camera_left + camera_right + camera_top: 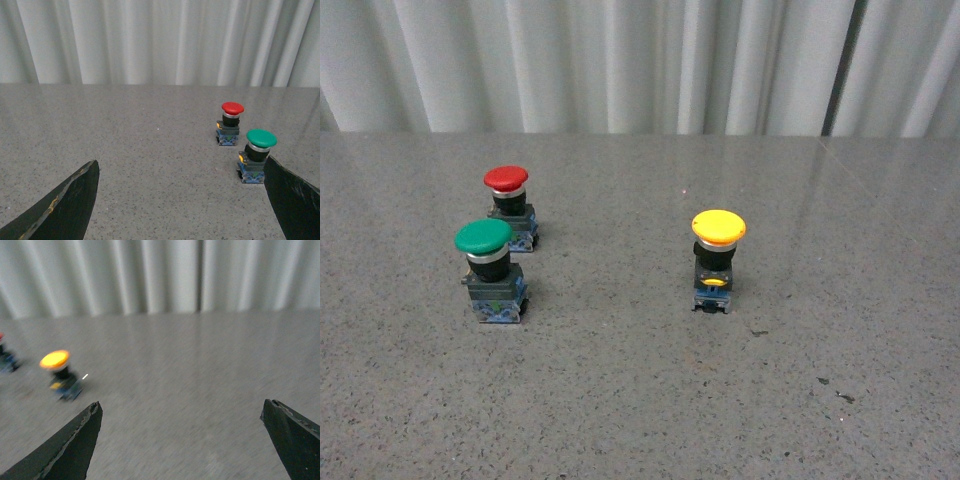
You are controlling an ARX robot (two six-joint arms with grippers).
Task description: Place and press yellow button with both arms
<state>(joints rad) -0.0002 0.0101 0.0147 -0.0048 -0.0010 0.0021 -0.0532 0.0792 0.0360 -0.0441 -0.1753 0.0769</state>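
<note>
Green-capped push-button (488, 268) upright on grey speckled tabletop (640, 410). Red-capped push-button (508, 206) stands just behind it, near but apart. Both have blue bases. Pale pleated curtain (620, 60) closes the background.

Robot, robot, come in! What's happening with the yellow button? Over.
Left gripper open, empty. Right gripper open, empty. Yellow button upright on table, untouched. Green button and red button stand close together, nothing in the way.

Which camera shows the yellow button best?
The front view: the yellow button stands sharp and whole, cap to base. The right wrist view shows it small and blurred; the left wrist view misses it.
</note>
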